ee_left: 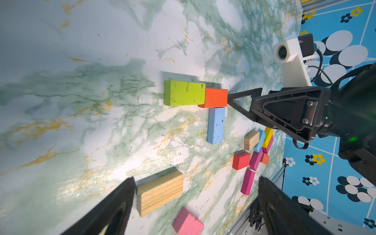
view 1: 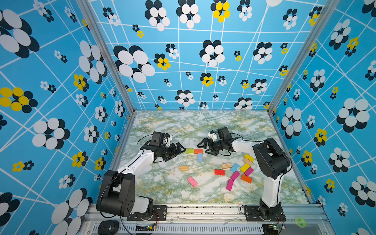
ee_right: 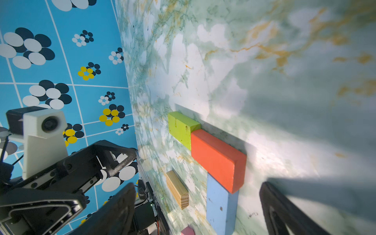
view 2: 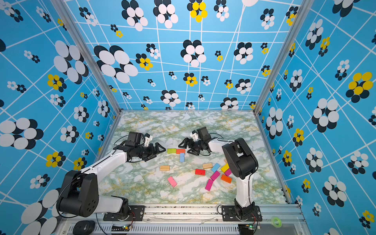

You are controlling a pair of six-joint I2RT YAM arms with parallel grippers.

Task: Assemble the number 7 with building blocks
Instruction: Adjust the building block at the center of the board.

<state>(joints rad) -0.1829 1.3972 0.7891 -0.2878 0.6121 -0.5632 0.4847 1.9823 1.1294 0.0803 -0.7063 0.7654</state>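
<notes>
The number 7 [view 1: 200,154] lies part built near the middle of the table [view 1: 162,126]. A green block [view 1: 189,151] and an orange block [view 1: 198,151] sit end to end as the bar. A light blue block [view 1: 200,158] touches the orange one at the end away from the green and starts the stem. Two stem pieces appear to be missing. The left end effector [view 1: 179,153] hovers just beside the green end of the bar and the right end effector [view 1: 203,149] just beside the orange end, both spread wide and holding nothing. The step in hand looks like fetching the next stem piece. The red block [view 1: 219,172] seems the easy pick for the right arm, since it lies with free table along its front long side. It should be gripped across its narrow width, lowered flat and butted end-on against the blue block's free end. Letting go without dragging keeps the blue block from shifting. A plain wood block [view 1: 183,168] lies apart on the left arm's side. A pink block [view 1: 192,181] lies near where the foot of the stem would fall and may need moving or using. The cluster of blocks [view 1: 244,168] by the right arm is packed touching, so picking from it would be awkward.
</notes>
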